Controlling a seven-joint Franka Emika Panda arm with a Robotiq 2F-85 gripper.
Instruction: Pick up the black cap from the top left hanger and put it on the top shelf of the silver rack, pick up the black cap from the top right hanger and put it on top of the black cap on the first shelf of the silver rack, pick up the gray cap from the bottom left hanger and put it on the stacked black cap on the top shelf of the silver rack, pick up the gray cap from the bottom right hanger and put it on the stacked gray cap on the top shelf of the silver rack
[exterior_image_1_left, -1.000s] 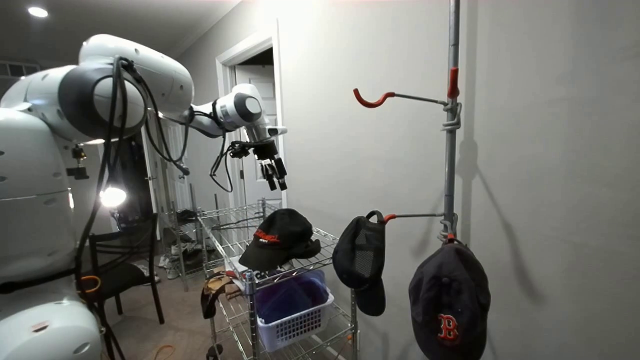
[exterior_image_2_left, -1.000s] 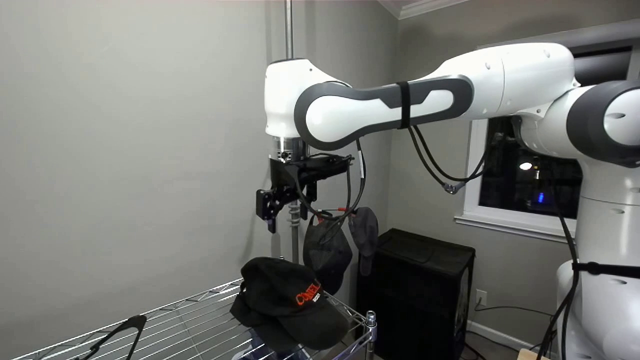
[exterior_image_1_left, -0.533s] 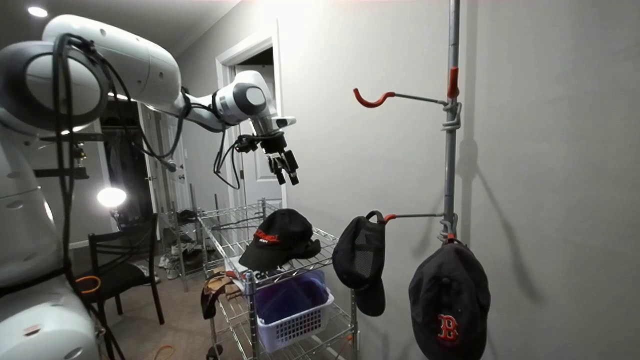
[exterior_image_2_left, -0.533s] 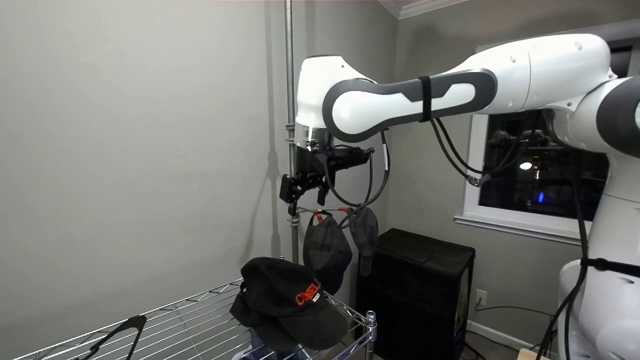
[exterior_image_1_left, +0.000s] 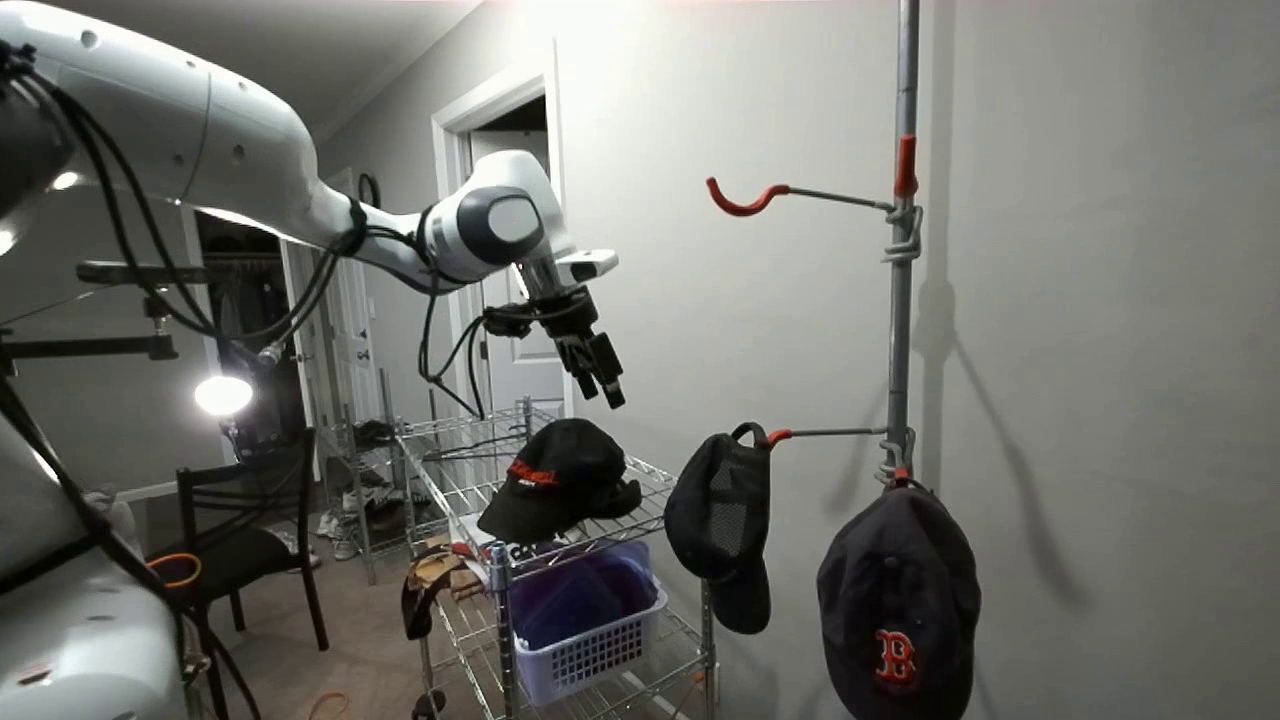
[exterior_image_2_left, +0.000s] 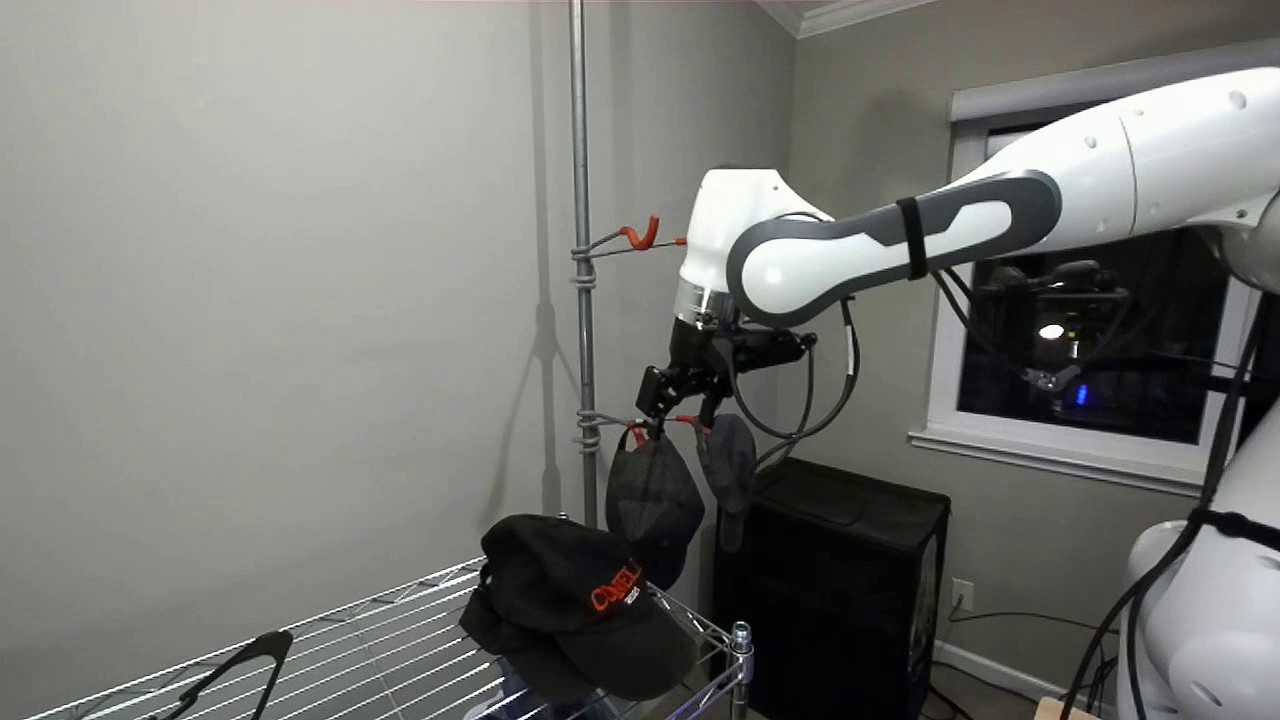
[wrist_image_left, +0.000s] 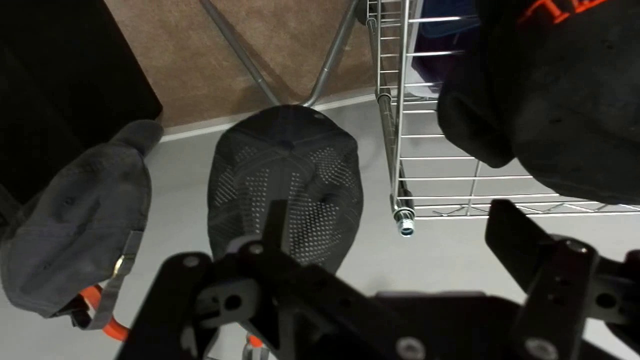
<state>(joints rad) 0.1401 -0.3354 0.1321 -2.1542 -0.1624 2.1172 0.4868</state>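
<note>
Black caps with orange lettering on the upper one (exterior_image_1_left: 570, 465) lie on the silver rack's top shelf (exterior_image_2_left: 350, 640); two brims show, one under the other (exterior_image_2_left: 560, 590). A dark mesh-backed cap (exterior_image_1_left: 718, 510) hangs from a lower hanger and also shows in the wrist view (wrist_image_left: 285, 145). A dark gray cap with a red B (exterior_image_1_left: 895, 580) hangs beside it; its strap side shows in the wrist view (wrist_image_left: 90, 215). The upper hanger hook (exterior_image_1_left: 745, 205) is bare. My gripper (exterior_image_1_left: 602, 396) is open and empty, above and between the shelf caps and the mesh cap.
The vertical pole (exterior_image_1_left: 900, 330) stands near the wall and carries the hangers. A white basket (exterior_image_1_left: 590, 655) sits on a lower rack shelf. A black hanger-like piece (exterior_image_2_left: 245, 655) lies on the top shelf. A black fabric box (exterior_image_2_left: 830, 580) stands behind the hanging caps.
My open gripper has moved toward the hanging caps, rising slightly first and then coming down. It moves right in both exterior views. The caps have not moved.
</note>
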